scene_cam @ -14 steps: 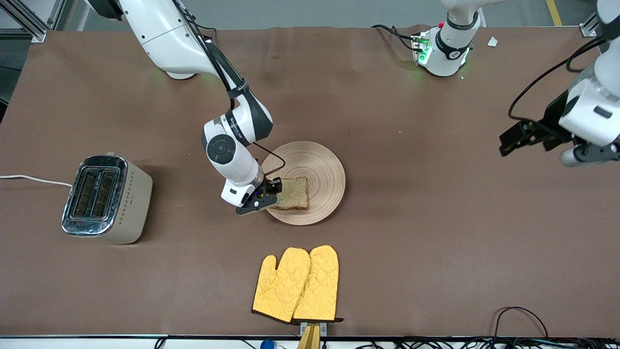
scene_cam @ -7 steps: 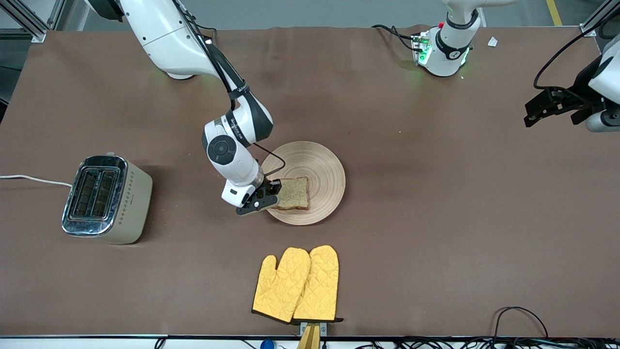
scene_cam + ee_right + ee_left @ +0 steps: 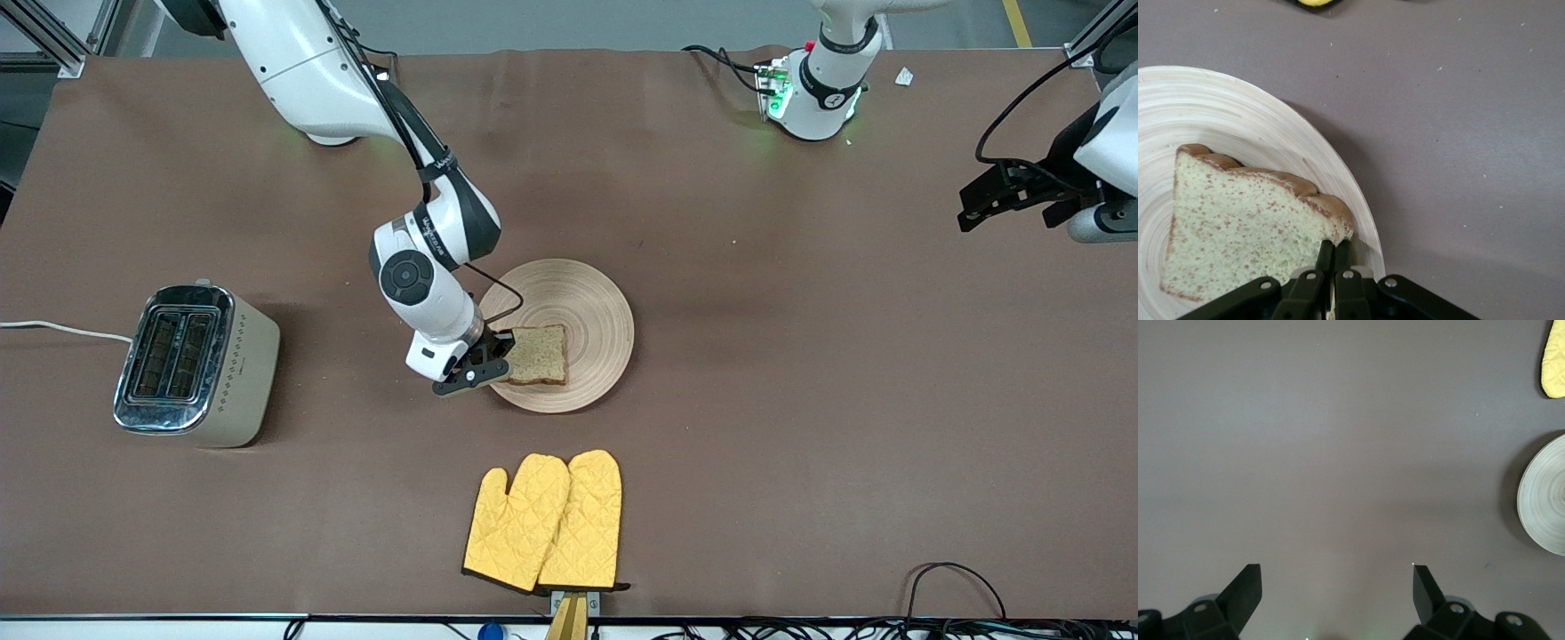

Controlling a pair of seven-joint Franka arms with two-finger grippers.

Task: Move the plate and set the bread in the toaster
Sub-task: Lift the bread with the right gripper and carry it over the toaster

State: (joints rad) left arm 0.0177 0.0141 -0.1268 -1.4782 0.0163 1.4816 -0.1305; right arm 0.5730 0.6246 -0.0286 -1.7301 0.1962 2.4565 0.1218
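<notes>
The bread (image 3: 540, 354) lies on the wooden plate (image 3: 587, 284) in the middle of the table. My right gripper (image 3: 498, 353) is down at the plate's rim on the toaster's side, shut on the bread's crust edge. The right wrist view shows its fingertips (image 3: 1335, 245) pinched on a corner of the bread (image 3: 1238, 227) over the plate (image 3: 1258, 127). The toaster (image 3: 191, 364) stands at the right arm's end of the table, both slots showing. My left gripper (image 3: 987, 200) hangs open over bare table at the left arm's end, its fingers (image 3: 1337, 577) wide apart with nothing between them.
A pair of yellow oven mitts (image 3: 544, 522) lies nearer to the front camera than the plate. The toaster's white cord (image 3: 62, 329) runs off the table's edge. The left wrist view catches the plate's rim (image 3: 1546, 500) and a mitt tip (image 3: 1554, 360).
My right gripper's fingers have closed on the bread's edge. The left arm has drawn back up toward its own end of the table, then held still.
</notes>
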